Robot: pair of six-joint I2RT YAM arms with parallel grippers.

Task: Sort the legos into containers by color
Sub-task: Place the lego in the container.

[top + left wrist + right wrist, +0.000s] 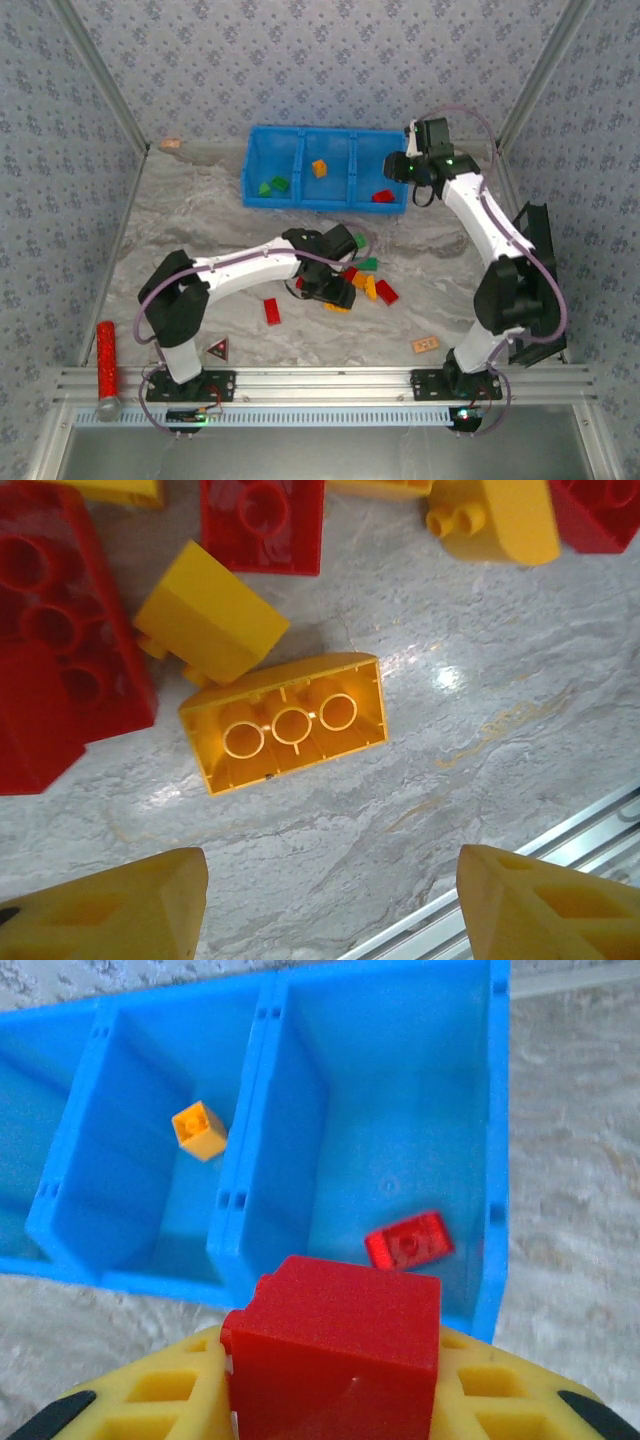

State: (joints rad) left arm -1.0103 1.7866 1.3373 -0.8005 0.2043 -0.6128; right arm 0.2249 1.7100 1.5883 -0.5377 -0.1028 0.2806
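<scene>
Clamped between the yellow fingers of the right gripper (335,1405) at the bottom of the wrist view, a red brick (335,1345) hangs over the right-hand compartment of the blue bin (495,1160), where a second red brick (408,1240) lies. Let go here, it should drop into that compartment. Meanwhile the left gripper (330,900) hovers, jaws spread, above an upturned yellow brick (285,723); its touching yellow neighbour (210,620) could get dragged along.

blue bin (498,1110): leftmost compartment cut by picture edge | red brick (335,1350) over the bin hides part of its near wall | brick pile (385,292) before the bin: partly under left arm (250,265), count unclear
</scene>
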